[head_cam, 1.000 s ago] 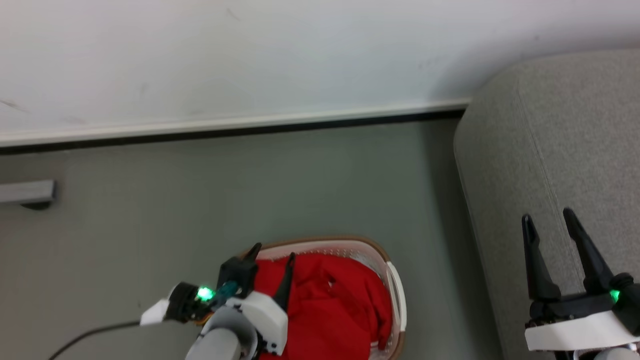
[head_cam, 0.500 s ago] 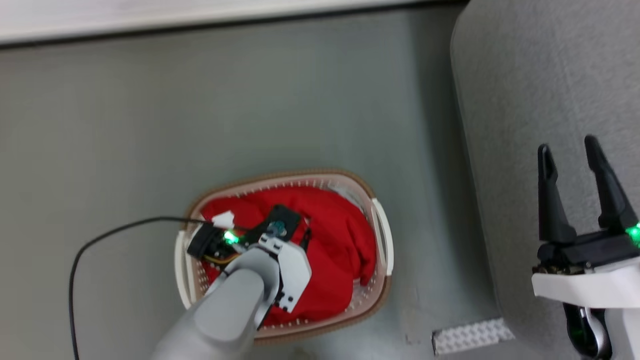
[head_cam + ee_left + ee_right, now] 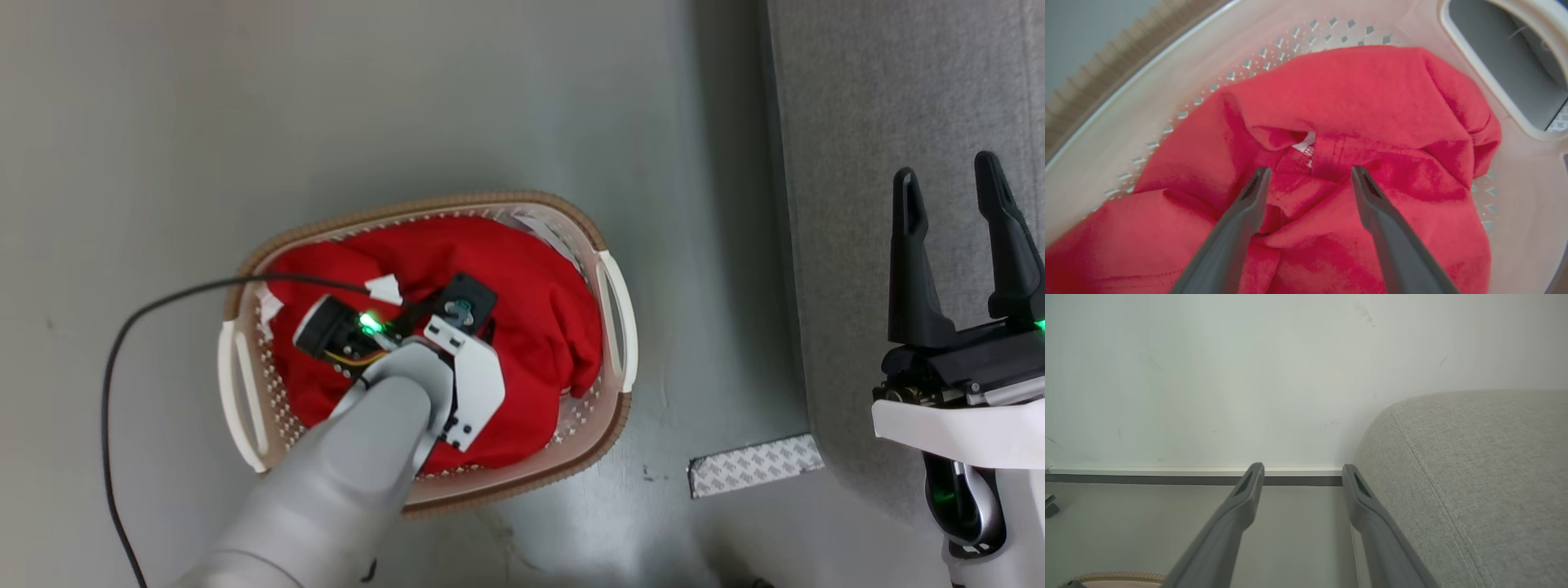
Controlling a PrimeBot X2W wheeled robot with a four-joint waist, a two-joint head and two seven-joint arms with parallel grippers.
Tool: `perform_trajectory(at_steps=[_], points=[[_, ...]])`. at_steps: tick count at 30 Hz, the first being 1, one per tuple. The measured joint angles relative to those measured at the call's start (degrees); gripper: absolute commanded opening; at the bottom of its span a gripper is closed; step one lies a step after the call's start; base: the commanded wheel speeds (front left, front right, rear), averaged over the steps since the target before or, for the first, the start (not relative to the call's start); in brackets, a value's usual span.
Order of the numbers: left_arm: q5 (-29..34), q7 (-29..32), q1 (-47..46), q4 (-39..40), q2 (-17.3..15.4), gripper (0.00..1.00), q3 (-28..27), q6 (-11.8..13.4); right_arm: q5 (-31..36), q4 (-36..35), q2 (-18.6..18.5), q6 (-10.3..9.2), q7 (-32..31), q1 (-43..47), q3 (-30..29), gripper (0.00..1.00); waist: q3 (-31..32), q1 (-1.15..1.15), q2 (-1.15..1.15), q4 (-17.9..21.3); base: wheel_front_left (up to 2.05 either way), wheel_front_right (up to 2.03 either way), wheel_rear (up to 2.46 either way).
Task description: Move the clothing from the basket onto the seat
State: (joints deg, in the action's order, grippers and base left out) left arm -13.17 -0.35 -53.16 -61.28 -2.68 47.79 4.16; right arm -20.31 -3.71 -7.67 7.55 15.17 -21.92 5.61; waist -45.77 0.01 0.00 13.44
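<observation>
- Item 1, red garment (image 3: 1363, 102): one. It lies bunched in the basket, directly under my left gripper (image 3: 1310, 171). A fold with a white label (image 3: 1303, 143) sits just past the fingertips.
- Item 2, left gripper: one. It points down into the basket with its fingers spread wide and nothing pinched between them. The tips are on either side of a ridge of fabric. Whether they touch it or press into it, I cannot tell.
- Item 3, basket (image 3: 424, 202): one, white with a tan rim. It encloses the left gripper on all sides. It has two handles (image 3: 616, 318), one on each side of the gripper.
- Item 4, sofa (image 3: 898, 82): one, grey. It is well off to the right of the left gripper and close beside my right gripper (image 3: 947, 171). No clothing is on the part I can see.
- Item 5, right gripper: one. Its fingers are parted, it is empty, and it is held clear of the basket.
- Item 6, floor (image 3: 326, 98): it lies beneath the basket. One black cable (image 3: 163, 298) runs to the left wrist. One pale patterned strip (image 3: 755, 465) lies between the basket and the sofa.
- Item 7, wall (image 3: 1249, 375) with a skirting board (image 3: 1167, 471): it stands ahead of the right gripper.
- Step in hand, as I judge it: the descent to the grasp. Nothing is lifted yet.
- Next move, as I judge it:
  - Sink the left fingertips into the cloth.
  - Close on the ridge so that enough layers are caught.
  - Lift until the hem clears the rim.
  - Carry rightward to the sofa.
- Risk: a thin pinch could slip, or trailing cloth could drag the light basket.
</observation>
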Motion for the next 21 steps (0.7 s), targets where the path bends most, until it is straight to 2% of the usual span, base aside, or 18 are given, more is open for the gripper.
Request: perform_trajectory(at_steps=[7, 11, 21], points=[[-1.1, 2.4, -3.9, -4.1, 0.0, 1.00, 1.7, -0.7, -0.5, -0.6, 0.2, 0.00, 0.0, -0.5, 0.3, 1.00, -3.7, 0.00, 0.00, 1.1, 0.00, 0.00, 0.00], [-2.4, 4.5, -4.7, -5.7, 0.0, 1.00, 2.7, -3.5, -0.7, -0.9, 0.4, 0.00, 0.0, -0.7, 0.7, 1.00, -5.2, -0.01, 0.00, 2.0, 0.00, 0.00, 0.00], [-3.4, 7.3, -6.2, -6.6, 0.0, 1.00, 5.4, -7.0, -1.0, -1.3, 0.4, 0.00, 0.0, -1.4, 0.2, 1.00, -7.8, 0.00, 0.00, 2.7, 0.00, 0.00, 0.00]])
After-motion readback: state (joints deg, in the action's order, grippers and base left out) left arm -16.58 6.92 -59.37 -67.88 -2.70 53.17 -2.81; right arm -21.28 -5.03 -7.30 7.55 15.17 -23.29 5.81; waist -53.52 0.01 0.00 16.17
